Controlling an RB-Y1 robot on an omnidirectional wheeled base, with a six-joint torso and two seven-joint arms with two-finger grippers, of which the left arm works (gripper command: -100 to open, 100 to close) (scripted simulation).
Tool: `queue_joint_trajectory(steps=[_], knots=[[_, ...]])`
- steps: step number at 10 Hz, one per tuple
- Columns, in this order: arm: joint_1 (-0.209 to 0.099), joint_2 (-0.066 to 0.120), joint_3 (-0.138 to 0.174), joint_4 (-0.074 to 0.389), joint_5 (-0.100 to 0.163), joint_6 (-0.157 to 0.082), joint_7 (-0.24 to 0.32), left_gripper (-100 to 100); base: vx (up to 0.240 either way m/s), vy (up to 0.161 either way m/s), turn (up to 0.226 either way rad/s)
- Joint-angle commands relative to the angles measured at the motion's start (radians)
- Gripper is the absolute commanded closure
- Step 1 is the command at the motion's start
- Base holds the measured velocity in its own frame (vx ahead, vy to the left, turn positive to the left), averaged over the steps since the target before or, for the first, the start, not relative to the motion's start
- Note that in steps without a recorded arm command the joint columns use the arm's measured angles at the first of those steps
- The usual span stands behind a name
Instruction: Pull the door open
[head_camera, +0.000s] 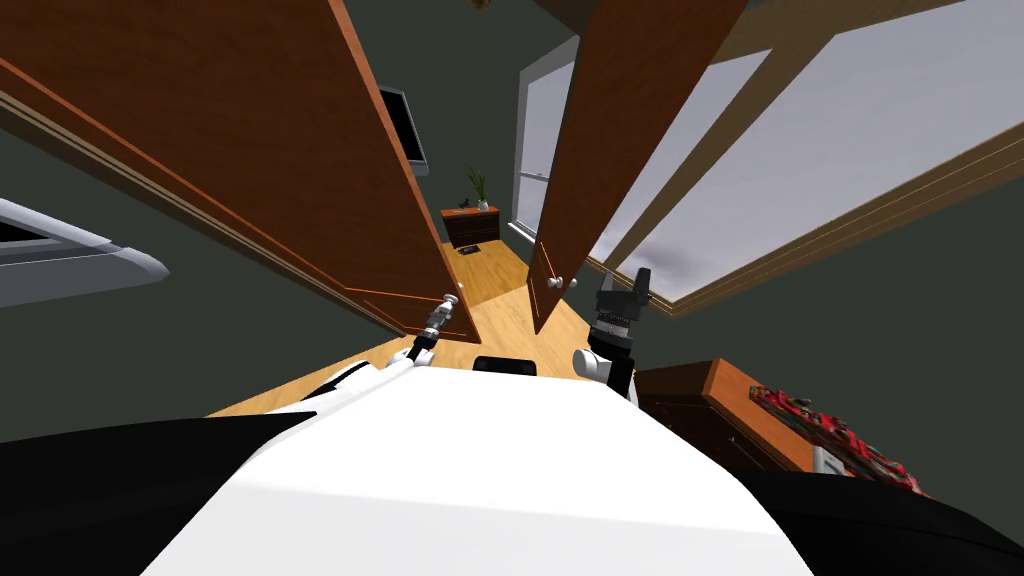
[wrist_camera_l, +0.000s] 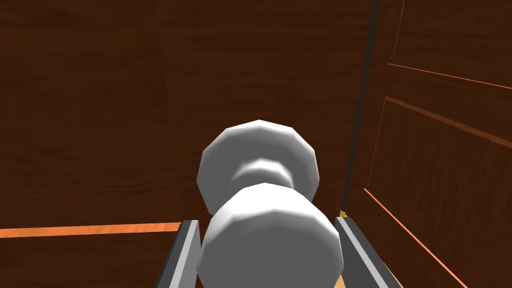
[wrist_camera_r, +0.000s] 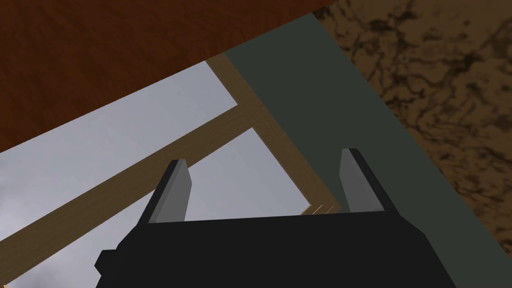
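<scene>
Reddish-brown wood-grain door (wrist_camera_l: 100, 100), light grey knob (wrist_camera_l: 270, 240), dark grey-green wall (head_camera: 150, 350)

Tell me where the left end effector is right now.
The left end effector is left of centre in the head view, at the free edge of the brown door, shut on its grey knob.

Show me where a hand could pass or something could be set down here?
Free: the strip of wooden floor between the left door and right door, running to the dresser; also the bare end of the cabinet top beside the red patterned item. Crowded: the left door's knob, clasped by the left gripper.
</scene>
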Motion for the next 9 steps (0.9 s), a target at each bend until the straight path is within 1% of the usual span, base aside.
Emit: queue_joint_trajectory(steps=[1, 2, 4, 5, 6, 7, 8, 9], knots=[[0.019, 0.018, -0.020, -0.005, -0.008, -0.032, 0.023, 100, -0.217, 0.079, -0.143], [0.028, 0.029, -0.032, -0.003, -0.013, -0.052, 0.037, 100, -0.207, 0.094, -0.135], [0.028, 0.029, -0.032, -0.003, -0.013, -0.052, 0.037, 100, -0.115, 0.025, -0.015], [0.038, 0.041, -0.045, -0.002, -0.018, -0.072, 0.051, 100, -0.087, 0.038, -0.065], [0.042, 0.047, -0.051, -0.001, -0.021, -0.082, 0.058, 100, -0.121, 0.061, -0.086], [0.051, 0.058, -0.063, 0.000, -0.026, -0.101, 0.072, 100, -0.133, 0.067, -0.122], [0.055, 0.063, -0.068, 0.001, -0.028, -0.110, 0.078, 100, -0.135, 0.069, -0.090], [0.061, 0.071, -0.076, 0.002, -0.031, -0.123, 0.088, 100, -0.143, 0.063, -0.070]])
